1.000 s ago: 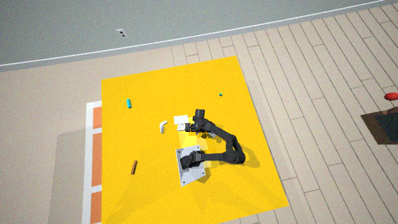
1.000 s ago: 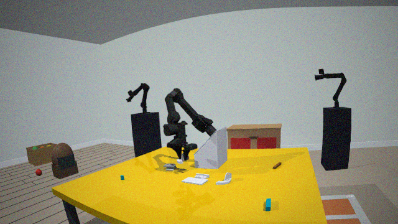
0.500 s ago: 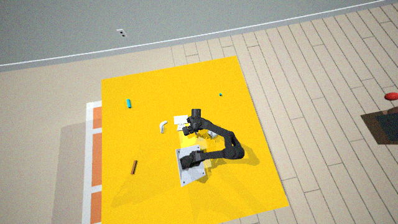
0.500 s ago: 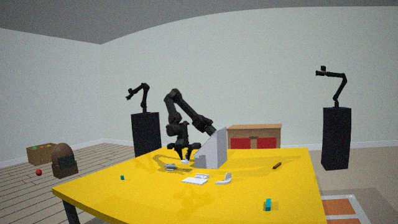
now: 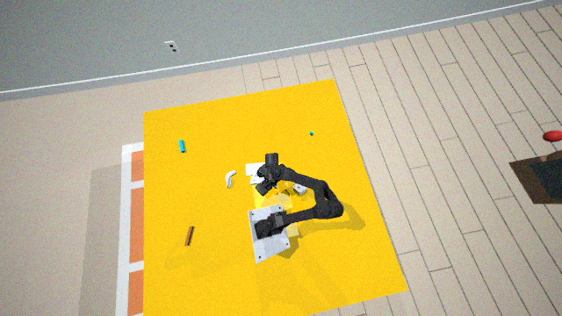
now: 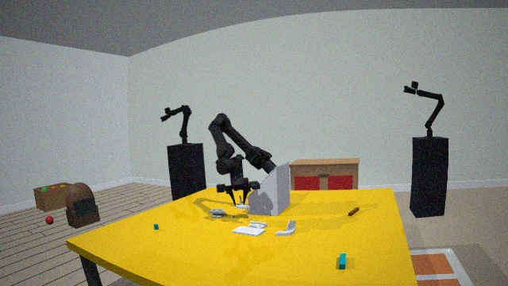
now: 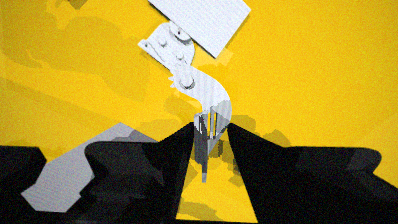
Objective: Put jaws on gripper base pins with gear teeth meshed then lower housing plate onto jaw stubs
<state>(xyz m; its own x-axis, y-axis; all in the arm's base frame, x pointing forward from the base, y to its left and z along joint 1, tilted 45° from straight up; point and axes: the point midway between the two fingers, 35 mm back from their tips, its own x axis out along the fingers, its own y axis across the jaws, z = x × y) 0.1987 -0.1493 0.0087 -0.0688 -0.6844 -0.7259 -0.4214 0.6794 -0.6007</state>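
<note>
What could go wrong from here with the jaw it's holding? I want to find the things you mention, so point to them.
The held jaw [image 6: 242, 206] [image 7: 212, 92] is gripped at the end away from its teeth, so it might swivel if the toothed end catches a pin.
The white square plate [image 5: 253, 168] [image 6: 248, 230] [image 7: 207, 22] lies close beside the gripper base [image 5: 255, 180] [image 6: 258, 225] [image 7: 167, 47]; a nudge could shift both.
</note>
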